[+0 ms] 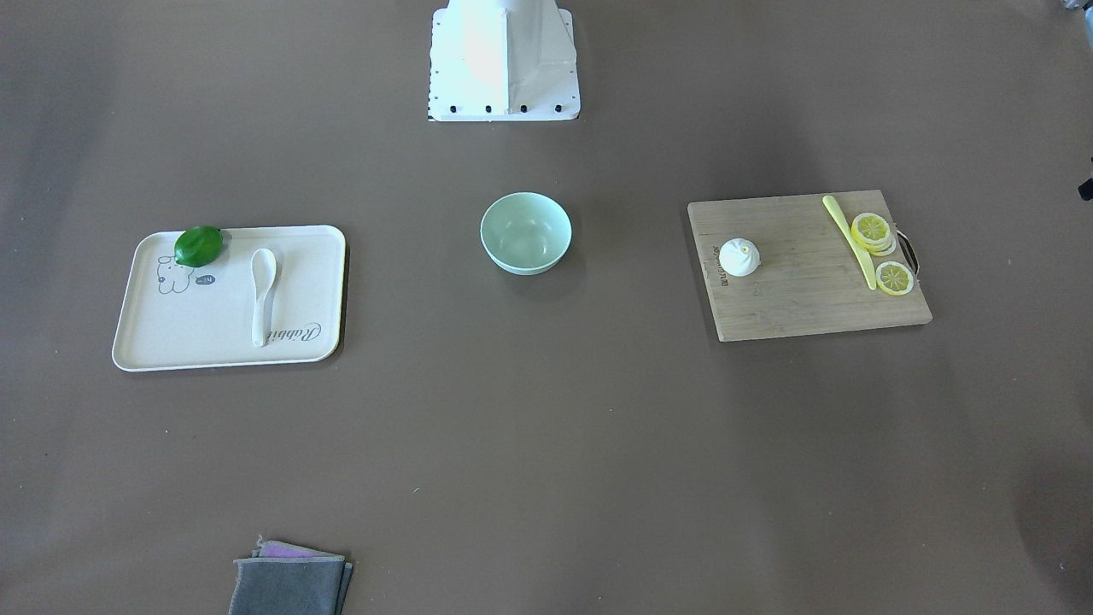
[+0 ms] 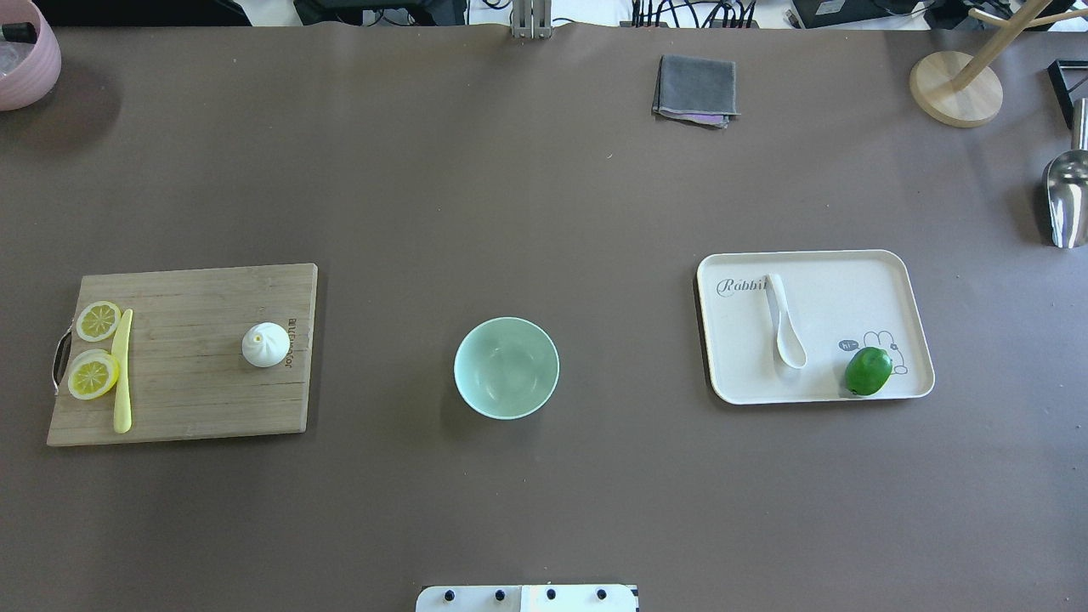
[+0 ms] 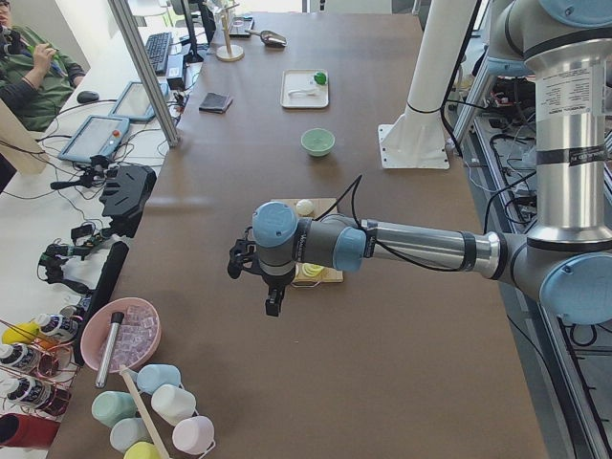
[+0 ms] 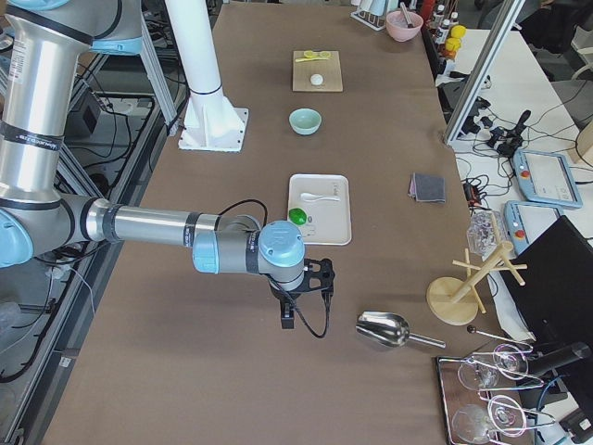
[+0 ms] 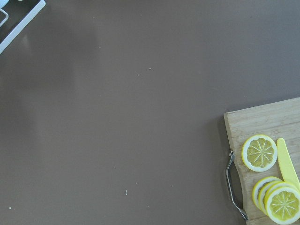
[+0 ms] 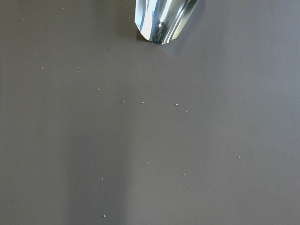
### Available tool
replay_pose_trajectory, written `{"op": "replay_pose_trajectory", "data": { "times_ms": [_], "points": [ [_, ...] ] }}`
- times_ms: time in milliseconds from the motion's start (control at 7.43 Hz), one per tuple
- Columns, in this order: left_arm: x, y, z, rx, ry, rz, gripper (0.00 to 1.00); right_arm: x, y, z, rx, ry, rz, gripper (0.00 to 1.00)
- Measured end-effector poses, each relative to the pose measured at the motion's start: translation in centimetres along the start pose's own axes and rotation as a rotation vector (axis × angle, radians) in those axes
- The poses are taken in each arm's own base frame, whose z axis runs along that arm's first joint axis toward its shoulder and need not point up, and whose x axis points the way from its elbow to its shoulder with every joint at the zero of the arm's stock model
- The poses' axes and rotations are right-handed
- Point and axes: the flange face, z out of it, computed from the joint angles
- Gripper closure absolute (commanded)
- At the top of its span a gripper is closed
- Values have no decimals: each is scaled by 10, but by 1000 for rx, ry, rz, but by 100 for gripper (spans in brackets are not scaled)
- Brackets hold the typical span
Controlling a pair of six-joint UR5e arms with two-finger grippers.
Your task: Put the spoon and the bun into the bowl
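Note:
The pale mint-green bowl point(image 2: 507, 367) stands empty at the table's middle. The cream-white spoon point(image 2: 786, 323) lies on a cream tray point(image 2: 884, 272) to the bowl's right in the overhead view. The white bun point(image 2: 264, 344) sits on a wooden cutting board point(image 2: 187, 399) to the bowl's left. My left gripper point(image 3: 273, 301) shows only in the exterior left view, hanging above the table beyond the board's end; I cannot tell if it is open. My right gripper point(image 4: 288, 318) shows only in the exterior right view, past the tray near a metal scoop point(image 4: 382, 330); I cannot tell if it is open.
A green lime point(image 2: 868, 371) lies on the tray. Lemon slices point(image 2: 93, 374) and a yellow knife point(image 2: 122, 374) lie on the board. A grey cloth point(image 2: 695, 89), a wooden stand point(image 2: 955, 88) and a pink bowl point(image 2: 25, 59) sit at the far edge.

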Motion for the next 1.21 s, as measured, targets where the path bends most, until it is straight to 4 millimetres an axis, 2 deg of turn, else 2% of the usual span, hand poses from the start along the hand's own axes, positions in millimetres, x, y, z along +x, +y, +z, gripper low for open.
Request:
{"op": "replay_pose_trajectory", "data": {
  "times_ms": [404, 673, 942, 1212],
  "points": [
    [0, -1, -1, 3, -6, 3, 2, -2, 0, -2, 3, -6, -2, 0],
    [3, -5, -4, 10, -7, 11, 2, -11, -3, -6, 13, -49, -11, 0],
    [12, -12, -11, 49, -1, 52, 2, -15, -6, -9, 19, -63, -17, 0],
    [27, -28, -24, 159, 3, 165, 2, -29, -12, -23, 49, -65, -41, 0]
  ]
}}
